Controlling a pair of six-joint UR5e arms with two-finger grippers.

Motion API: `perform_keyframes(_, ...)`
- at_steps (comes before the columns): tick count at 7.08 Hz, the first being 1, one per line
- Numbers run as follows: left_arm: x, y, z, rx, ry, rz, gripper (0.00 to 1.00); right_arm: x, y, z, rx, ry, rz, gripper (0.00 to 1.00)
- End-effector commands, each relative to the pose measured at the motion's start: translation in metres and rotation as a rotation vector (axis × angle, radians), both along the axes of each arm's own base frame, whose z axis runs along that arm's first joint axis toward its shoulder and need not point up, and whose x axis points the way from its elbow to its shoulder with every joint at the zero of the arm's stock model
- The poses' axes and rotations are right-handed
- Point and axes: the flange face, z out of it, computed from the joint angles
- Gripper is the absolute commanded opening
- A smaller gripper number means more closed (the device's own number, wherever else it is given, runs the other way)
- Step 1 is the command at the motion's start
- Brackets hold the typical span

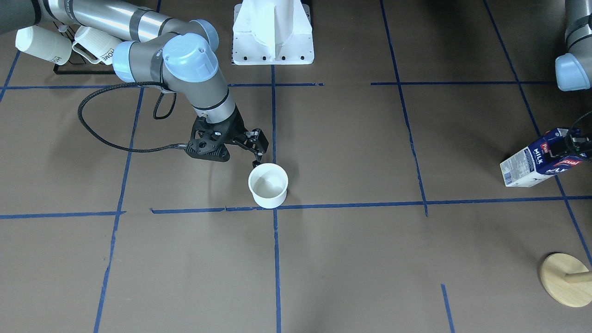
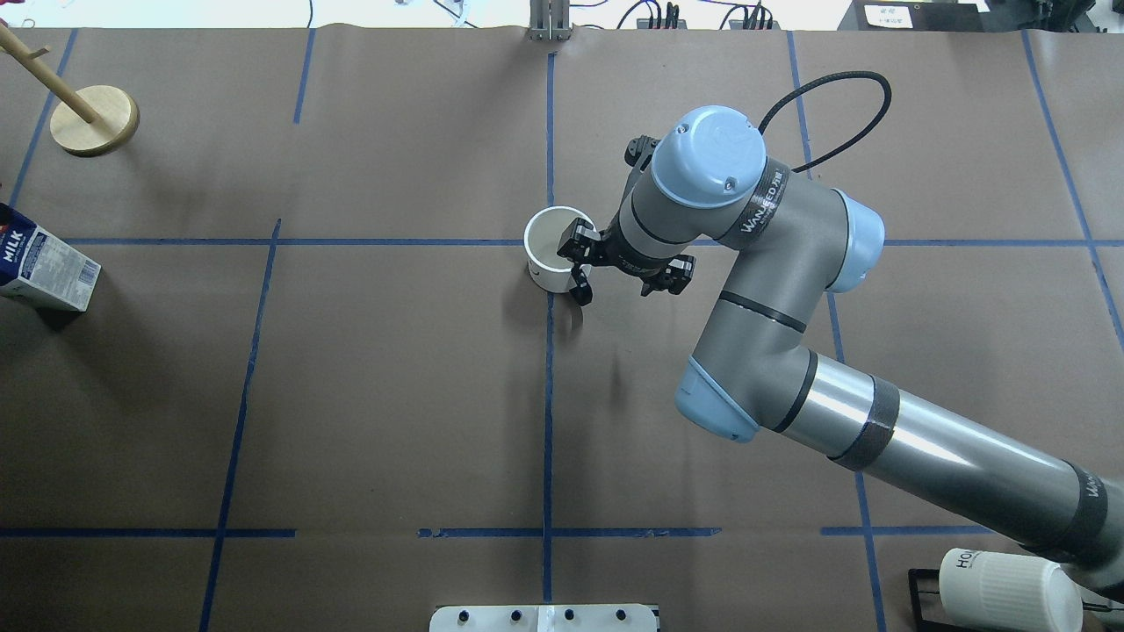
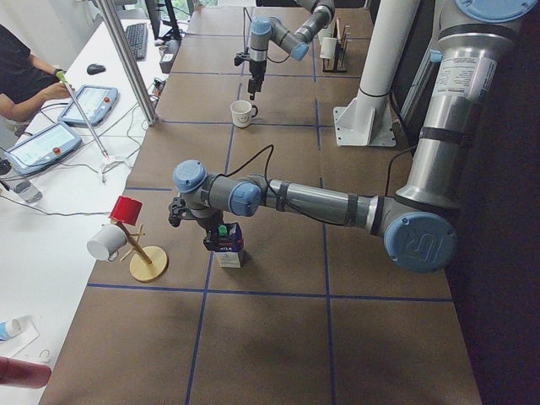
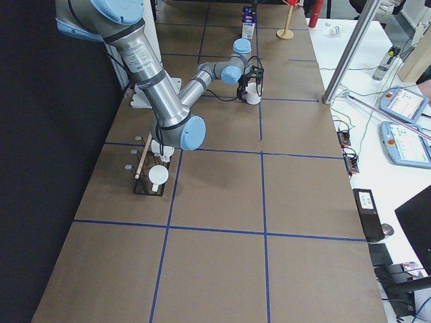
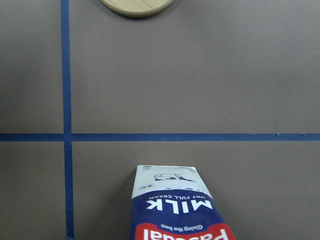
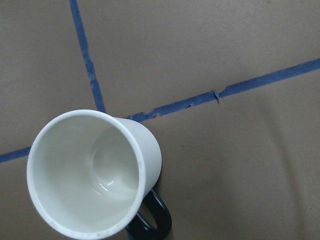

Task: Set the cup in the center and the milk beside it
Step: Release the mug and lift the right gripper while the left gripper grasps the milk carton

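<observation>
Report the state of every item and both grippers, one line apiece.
cup: upright, empty, at the blue tape crossing.
milk: upright, capped, far from the cup.
right gripper: open, at the cup's handle side.
left gripper: closing on the milk's top.

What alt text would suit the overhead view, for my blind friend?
A robot arm reaches from lower right, its right gripper at the white cup mid-table. A milk carton stands at the left edge, a wooden stand beyond it.
</observation>
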Motion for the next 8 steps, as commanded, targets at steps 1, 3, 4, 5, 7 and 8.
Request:
perform_keyframes(1,0.001,0.001,-0.015,0.025,0.006,-0.001,0.00,-0.002,0.002,0.000,0.000,0.000,-0.005,1.00)
perform_keyframes(3,0.011,-0.010,-0.125,0.045,0.042,-0.067,0.00,0.044,0.002,0.007,0.008,-0.024,0.019,1.00)
perform_keyframes(4,0.055,-0.035,-0.203,0.029,0.055,-0.059,0.00,0.107,0.018,0.036,0.026,-0.029,0.028,1.00)
perform_keyframes(5,0.115,-0.037,-0.255,0.004,0.064,-0.037,0.00,0.152,0.022,0.055,0.065,-0.026,-0.010,1.00)
perform_keyframes(7,0.248,-0.025,-0.356,0.052,0.007,-0.054,0.00,0.175,0.019,0.076,0.058,-0.015,-0.021,1.00)
perform_keyframes(8,0.289,-0.035,-0.390,0.027,-0.001,-0.074,0.00,0.176,0.020,0.076,0.059,-0.015,-0.022,1.00)
